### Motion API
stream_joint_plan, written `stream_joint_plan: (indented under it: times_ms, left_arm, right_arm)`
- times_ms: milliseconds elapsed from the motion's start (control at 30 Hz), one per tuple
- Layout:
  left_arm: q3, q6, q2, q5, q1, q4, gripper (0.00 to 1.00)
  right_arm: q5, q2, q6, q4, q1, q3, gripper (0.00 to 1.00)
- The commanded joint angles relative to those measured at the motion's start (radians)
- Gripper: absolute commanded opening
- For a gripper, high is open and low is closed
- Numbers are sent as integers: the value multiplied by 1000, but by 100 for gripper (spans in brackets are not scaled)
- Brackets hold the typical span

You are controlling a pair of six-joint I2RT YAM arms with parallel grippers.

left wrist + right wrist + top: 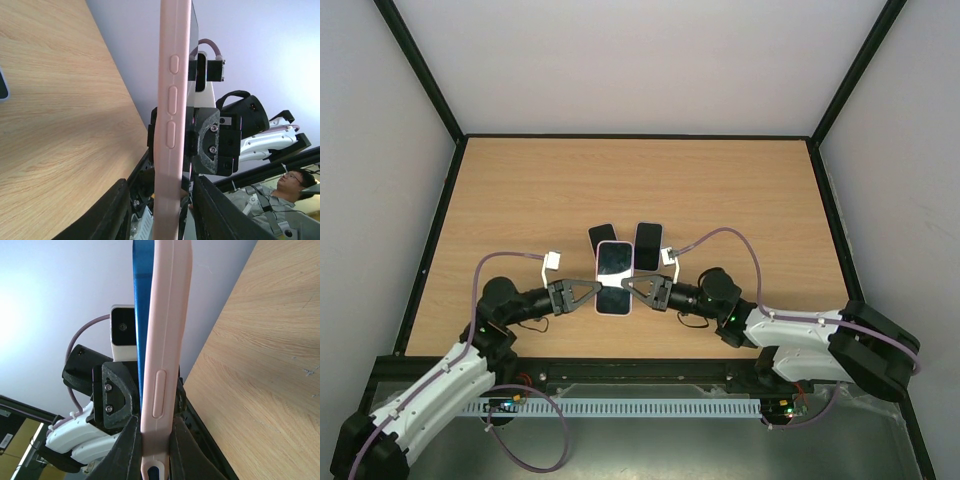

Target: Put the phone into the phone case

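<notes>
Bare wood is left all round the middle of the table (740, 190), where the pink phone case (161, 365) is gripped by its long edges, with the phone (613, 260) set in it screen up. The case is pinched by the right gripper (629, 288). The left gripper (595, 291) is seen straddling it with its jaws apart and gaps on both sides. A second phone (602, 238) and a third phone (648, 243) lie just behind. Both ends of the case are cut off in the wrist views, and how fully the phone is seated cannot be made out.

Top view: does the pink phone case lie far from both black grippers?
No, the pink phone case sits directly between the tips of the left gripper and the right gripper.
</notes>
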Motion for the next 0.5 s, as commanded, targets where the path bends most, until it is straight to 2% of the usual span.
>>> stream_joint_plan:
  times_ms: [0,133,300,400,467]
  left_arm:
    - [-8,15,23,35,2,81,33]
    - [-14,20,57,39,-4,105,28]
    - [-13,20,83,60,-15,144,13]
    - [-9,32,77,74,-16,145,3]
    - [-10,37,68,81,-16,142,2]
  right_arm:
    - [13,9,12,133,8,6,6]
    - [13,17,15,139,7,13,6]
    - [8,17,17,130,8,16,7]
    - [6,4,7,92,8,17,12]
    - [5,-11,8,69,8,14,17]
